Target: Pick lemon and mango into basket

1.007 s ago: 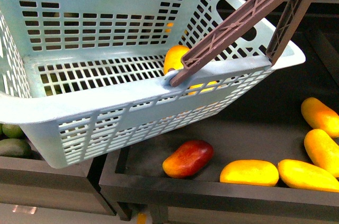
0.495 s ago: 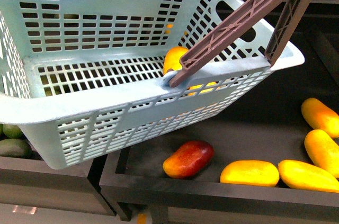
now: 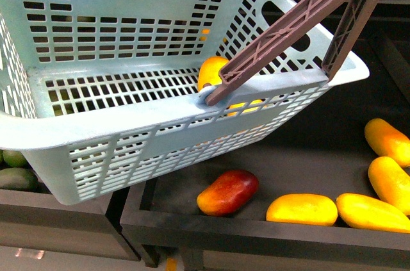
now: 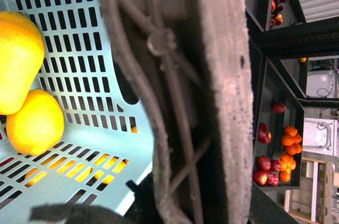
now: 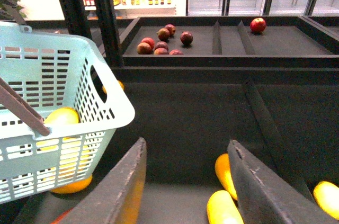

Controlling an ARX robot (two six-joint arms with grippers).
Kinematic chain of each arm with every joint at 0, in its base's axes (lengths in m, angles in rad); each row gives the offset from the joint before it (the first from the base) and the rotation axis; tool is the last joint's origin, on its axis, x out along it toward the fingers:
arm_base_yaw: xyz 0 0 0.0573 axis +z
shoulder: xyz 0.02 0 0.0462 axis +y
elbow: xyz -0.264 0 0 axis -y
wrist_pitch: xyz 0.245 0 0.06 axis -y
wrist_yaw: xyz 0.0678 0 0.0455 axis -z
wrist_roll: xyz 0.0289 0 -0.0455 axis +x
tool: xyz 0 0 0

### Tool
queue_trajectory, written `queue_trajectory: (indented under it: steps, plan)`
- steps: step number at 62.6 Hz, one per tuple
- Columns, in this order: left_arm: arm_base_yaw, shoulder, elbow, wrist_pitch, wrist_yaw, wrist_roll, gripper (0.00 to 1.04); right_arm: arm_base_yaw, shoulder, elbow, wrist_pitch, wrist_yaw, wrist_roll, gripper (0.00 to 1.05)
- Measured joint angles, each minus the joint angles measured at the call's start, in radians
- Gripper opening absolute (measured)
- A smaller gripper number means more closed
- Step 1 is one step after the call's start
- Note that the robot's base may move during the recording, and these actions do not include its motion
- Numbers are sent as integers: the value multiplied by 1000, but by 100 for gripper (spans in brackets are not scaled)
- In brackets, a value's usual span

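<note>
We hold the basket [image 3: 128,130] tilted above the dark produce shelf [image 3: 307,149], its near rim lower toward our left, with its open top facing up. In the left wrist view the brown handles [image 4: 212,97] fill the middle of the picture right against the camera, which suggests our left gripper carries the basket by them; the jaws themselves are hidden, so we cannot tell whether they are clamped.

Inside the basket, the left wrist view shows two fruits touching each other against the slotted wall: a rounder orange-yellow one we take for the lemon [image 4: 34,123] and a longer yellow mango [image 4: 16,62] just beside it. From the front only one yellow fruit shows, tucked behind the handle at the basket's right end, and the rest of the floor looks bare.

Our right gripper [image 5: 185,181] hangs over the mango bin with its two fingers [image 5: 127,187] spread apart and nothing between them. Below it several yellow mangoes [image 3: 301,209] lie along the near edge and right side of the bin, and a red-and-yellow mango [image 3: 227,192] lies just under the basket's near wall. Farther back, dark red fruits [image 5: 161,41] sit in a rear compartment.

With both fruits apparently in the basket, we judge the task done or nearly so.
</note>
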Motion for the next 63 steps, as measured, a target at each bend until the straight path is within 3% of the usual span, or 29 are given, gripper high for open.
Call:
queue_trajectory:
  steps: [16, 63]
  plan:
    - [-13, 0, 0, 0, 4, 1, 12, 0, 0, 0, -1, 4, 0, 97]
    - [-1, 0, 0, 0, 4, -2, 11, 0, -1, 0, -3, 0, -1, 96]
